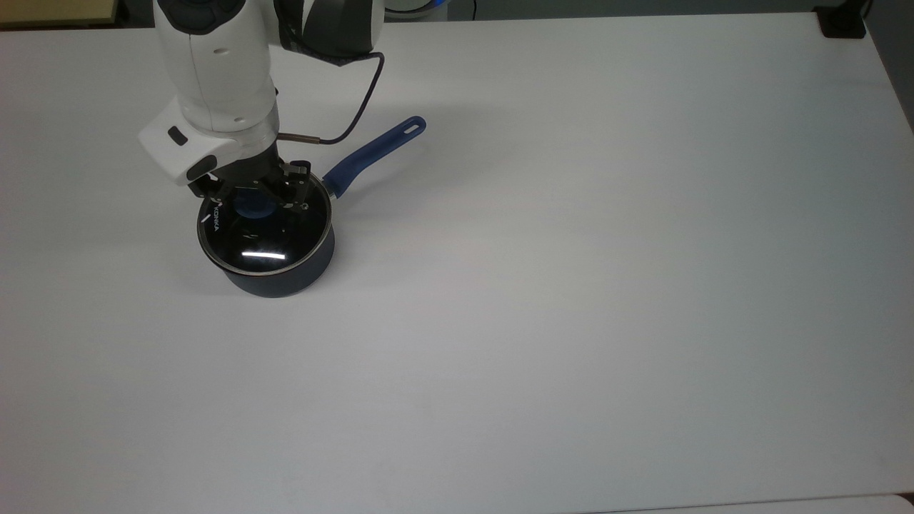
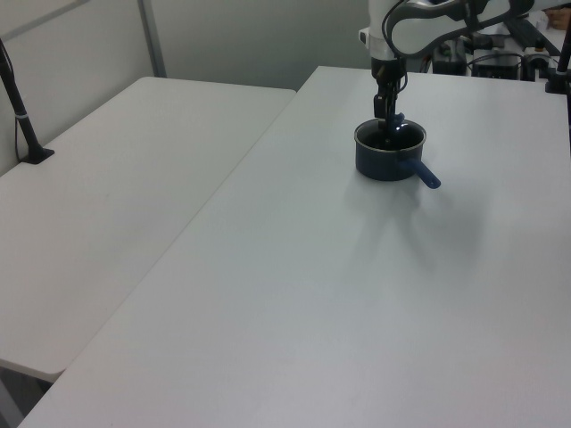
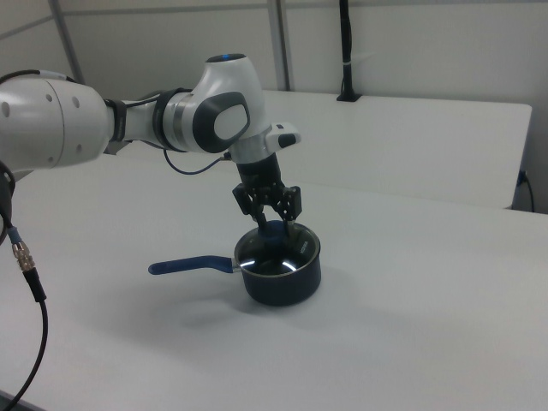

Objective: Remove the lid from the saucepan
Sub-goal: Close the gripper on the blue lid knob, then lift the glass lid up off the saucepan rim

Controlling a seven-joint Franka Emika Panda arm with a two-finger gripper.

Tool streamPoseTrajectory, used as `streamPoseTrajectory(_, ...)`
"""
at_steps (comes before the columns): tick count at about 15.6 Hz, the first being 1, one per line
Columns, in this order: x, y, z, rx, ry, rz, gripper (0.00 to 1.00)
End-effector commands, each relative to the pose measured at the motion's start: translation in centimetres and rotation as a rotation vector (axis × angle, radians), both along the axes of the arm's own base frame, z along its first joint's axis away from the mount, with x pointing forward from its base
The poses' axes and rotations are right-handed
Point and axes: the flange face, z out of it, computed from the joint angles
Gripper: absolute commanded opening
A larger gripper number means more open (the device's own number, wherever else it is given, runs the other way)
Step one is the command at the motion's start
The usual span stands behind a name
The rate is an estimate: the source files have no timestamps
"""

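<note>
Lid on the pan, my claw astride its knob

I see the gripper (image 1: 251, 198) closed on the blue knob, fingers either side pinching it. The lid (image 1: 265, 235) sits on the saucepan (image 3: 282, 272) at the top view's left of the white table (image 1: 571, 285) (a black cable (image 1: 353, 107) loops above the handle).

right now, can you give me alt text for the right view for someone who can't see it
A white robot arm reaches down so its end effector straddles the blue knob of a glass lid that sits on a dark saucepan. The pan stands on a white table, its blue handle pointing toward the right view's left.
</note>
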Motion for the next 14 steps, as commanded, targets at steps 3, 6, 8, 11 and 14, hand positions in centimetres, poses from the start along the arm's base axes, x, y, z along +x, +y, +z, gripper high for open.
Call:
streamPoseTrajectory(3, -1.0, 0.6, 1.7, 0.019, 0.011, -0.016, 0.50)
streamPoseTrajectory(6, -1.4, 0.2, 2.8, 0.019, 0.003, -0.023, 0.49)
streamPoseTrajectory(8, -1.7, -0.3, 3.6, 0.021, 0.001, -0.033, 0.48)
streamPoseTrajectory(11, -1.9, -0.4, 4.4, 0.029, -0.006, -0.038, 0.48)
streamPoseTrajectory(14, -2.1, -0.1, 5.3, 0.041, -0.015, -0.041, 0.48)
